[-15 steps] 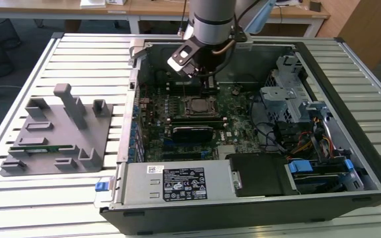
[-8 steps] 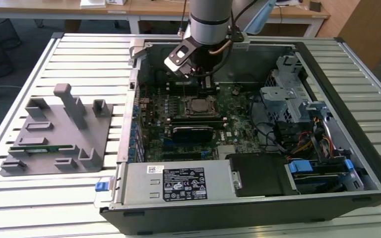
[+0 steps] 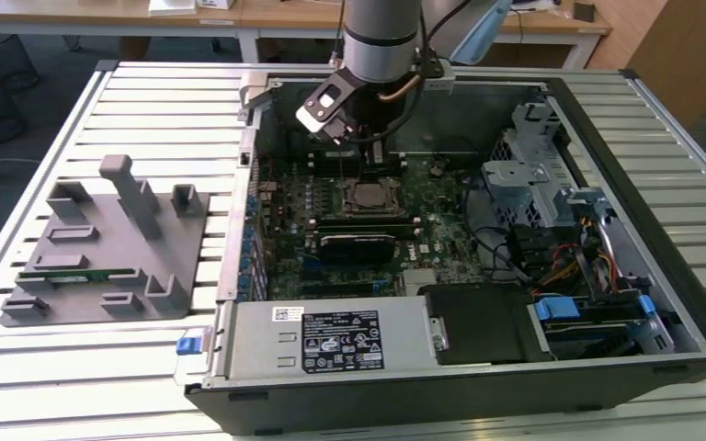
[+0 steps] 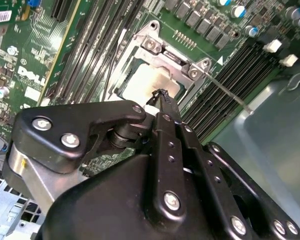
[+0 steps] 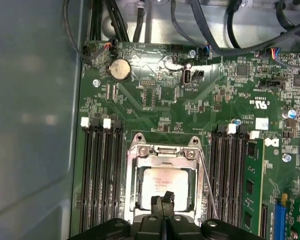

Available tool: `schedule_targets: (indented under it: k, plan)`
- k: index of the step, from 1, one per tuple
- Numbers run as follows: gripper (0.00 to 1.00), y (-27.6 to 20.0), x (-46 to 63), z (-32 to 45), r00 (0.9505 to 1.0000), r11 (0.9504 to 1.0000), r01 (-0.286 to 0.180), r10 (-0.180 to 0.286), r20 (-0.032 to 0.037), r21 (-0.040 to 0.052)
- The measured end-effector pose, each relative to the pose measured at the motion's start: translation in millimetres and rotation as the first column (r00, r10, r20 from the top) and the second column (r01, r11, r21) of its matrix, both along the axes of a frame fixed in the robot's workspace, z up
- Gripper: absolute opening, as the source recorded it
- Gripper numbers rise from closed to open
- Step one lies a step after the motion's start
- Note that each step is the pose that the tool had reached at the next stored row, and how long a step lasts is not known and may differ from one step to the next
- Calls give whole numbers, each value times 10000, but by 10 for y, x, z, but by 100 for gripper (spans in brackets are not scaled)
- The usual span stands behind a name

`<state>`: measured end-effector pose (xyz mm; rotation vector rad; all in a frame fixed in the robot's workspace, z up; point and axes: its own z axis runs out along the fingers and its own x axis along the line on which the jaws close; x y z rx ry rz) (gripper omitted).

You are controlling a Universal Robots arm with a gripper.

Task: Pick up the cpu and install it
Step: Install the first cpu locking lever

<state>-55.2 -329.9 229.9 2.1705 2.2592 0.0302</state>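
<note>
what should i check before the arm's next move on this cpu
1. cpu inside the socket frame: ok, in the first wrist view.
2. cpu seated flat: cannot tell.
3. Gripper over the cpu, fingers shut: ok.
4. Fingers touching the cpu: cannot tell.
5. Socket lever latched: cannot tell.

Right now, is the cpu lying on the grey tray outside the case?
No, the cpu sits inside the socket frame on the motherboard.
</note>
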Motion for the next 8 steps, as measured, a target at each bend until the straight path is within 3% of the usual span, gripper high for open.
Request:
schedule_targets:
  k: [8]
  plan:
    - [11, 0, -90, 0, 10000, 10000, -1, 1, 0, -1]
